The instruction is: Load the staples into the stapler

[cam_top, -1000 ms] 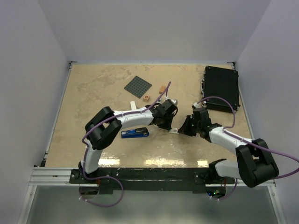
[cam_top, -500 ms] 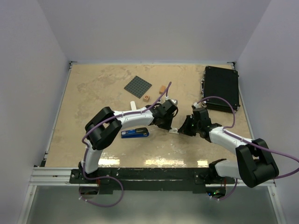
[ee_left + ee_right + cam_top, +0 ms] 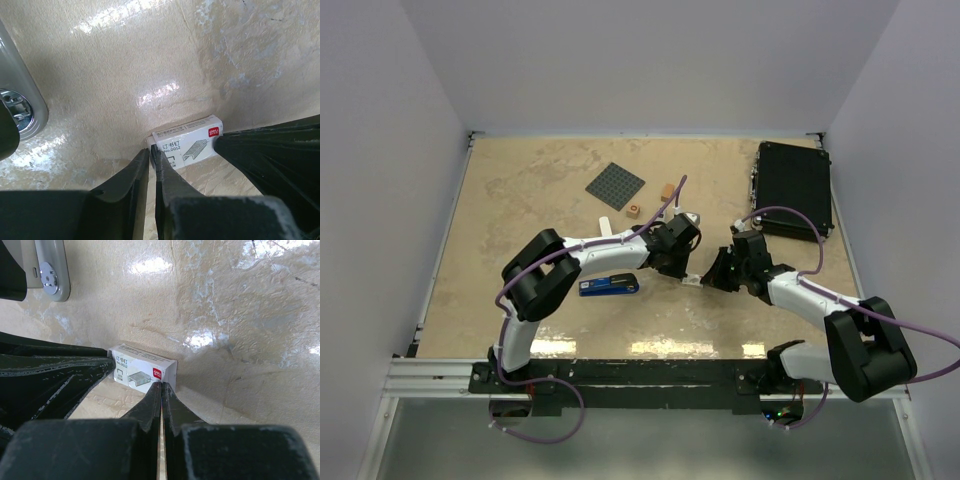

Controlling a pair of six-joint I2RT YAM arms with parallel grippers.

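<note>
The staples are a small white box [image 3: 190,142] with a red logo, lying flat on the table [image 3: 520,200] between my two grippers [image 3: 142,365] [image 3: 693,282]. My left gripper [image 3: 152,152] [image 3: 688,277] is pinched on a thin edge at the box's left end. Shut tight with nothing between its fingers, my right gripper [image 3: 162,385] [image 3: 712,278] presses its tips against the box's right end. A blue and black stapler [image 3: 609,286] lies left of both grippers. A grey rounded piece with a metal rivet [image 3: 20,105] [image 3: 50,270] shows beside the box; I cannot tell what it is.
A grey studded plate [image 3: 615,186] and two small orange blocks [image 3: 634,210] [image 3: 668,189] lie at the back. A black case [image 3: 794,188] sits at the back right. A small white piece [image 3: 605,228] lies behind the stapler. White walls enclose the table.
</note>
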